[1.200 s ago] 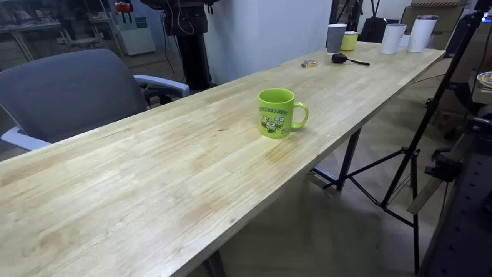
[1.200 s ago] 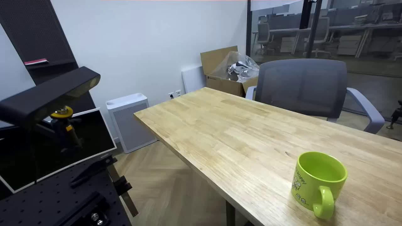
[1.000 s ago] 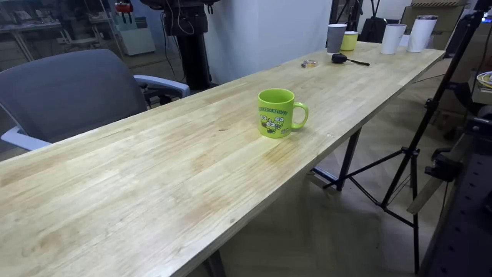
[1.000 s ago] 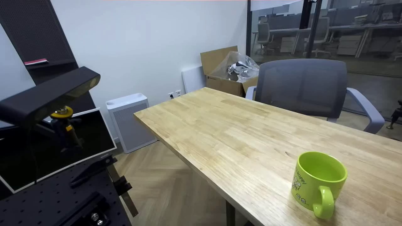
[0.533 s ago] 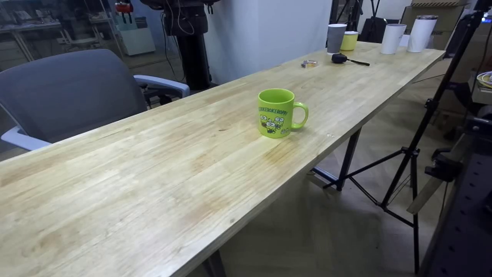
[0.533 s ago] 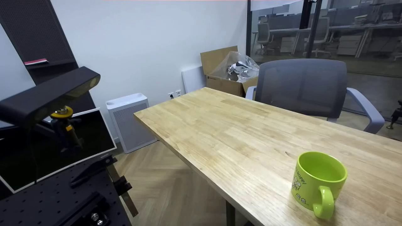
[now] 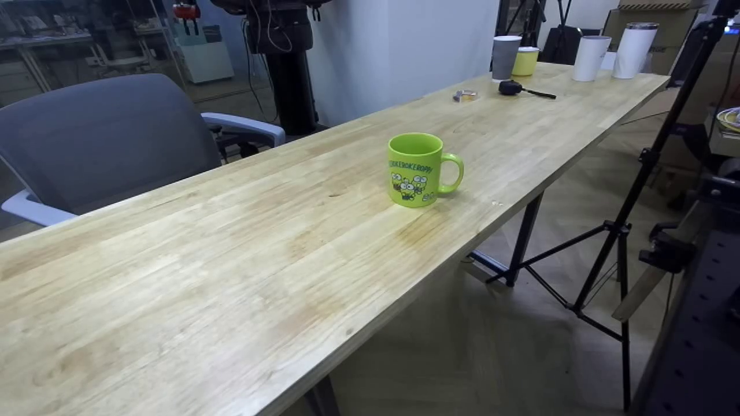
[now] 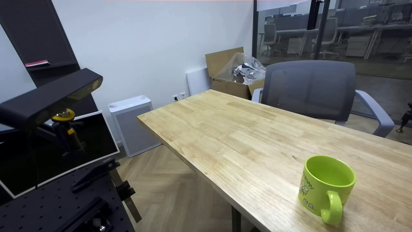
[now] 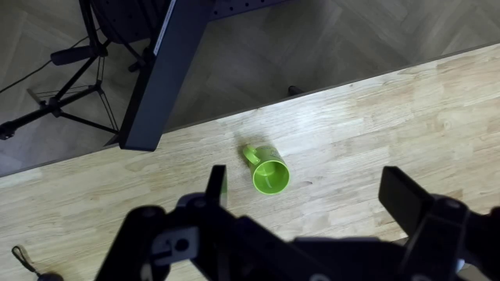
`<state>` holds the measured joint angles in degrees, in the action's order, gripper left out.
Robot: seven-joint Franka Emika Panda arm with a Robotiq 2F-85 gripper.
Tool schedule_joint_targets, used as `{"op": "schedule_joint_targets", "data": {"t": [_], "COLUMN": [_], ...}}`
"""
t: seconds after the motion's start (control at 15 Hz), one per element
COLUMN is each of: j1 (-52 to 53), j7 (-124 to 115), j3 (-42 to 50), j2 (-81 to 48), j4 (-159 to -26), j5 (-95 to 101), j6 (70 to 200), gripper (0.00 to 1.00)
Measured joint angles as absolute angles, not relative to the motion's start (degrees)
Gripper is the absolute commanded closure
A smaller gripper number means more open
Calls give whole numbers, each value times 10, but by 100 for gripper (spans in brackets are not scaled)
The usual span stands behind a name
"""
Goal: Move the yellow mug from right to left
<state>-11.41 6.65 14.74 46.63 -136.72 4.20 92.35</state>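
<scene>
The yellow mug (image 7: pixel 415 173) is lime yellow-green and stands upright on the wooden table (image 7: pixel 231 277), with cartoon faces on its side. It also shows in an exterior view (image 8: pixel 326 187), its loop handle toward the camera. In the wrist view the mug (image 9: pixel 270 176) is seen from above, handle to its upper left. My gripper (image 9: pixel 304 171) is open and empty, raised above the table. Its fingers are wide apart, and the mug shows between them, nearer the left finger and not touched. The gripper and arm are out of view in both exterior views.
A grey chair (image 7: pixel 110 138) stands along one long table edge. A grey cup (image 7: pixel 506 58), a small yellowish cup (image 7: pixel 525 62), white cups (image 7: pixel 592 58) and a black strapped item (image 7: pixel 511 88) are at the far end. A dark bar (image 9: pixel 168 78) overhangs the table edge.
</scene>
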Motion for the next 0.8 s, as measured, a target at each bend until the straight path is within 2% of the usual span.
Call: {"op": "schedule_joint_targets", "data": {"t": [0.47,0.8], "j1": [-110,-86], "j7": [72,80], "j3": [147,134], "j2": [465,450], "j4": [-1369,-1382], "j5": [35,19], "j6": [928,988], "gripper": [0,0]}}
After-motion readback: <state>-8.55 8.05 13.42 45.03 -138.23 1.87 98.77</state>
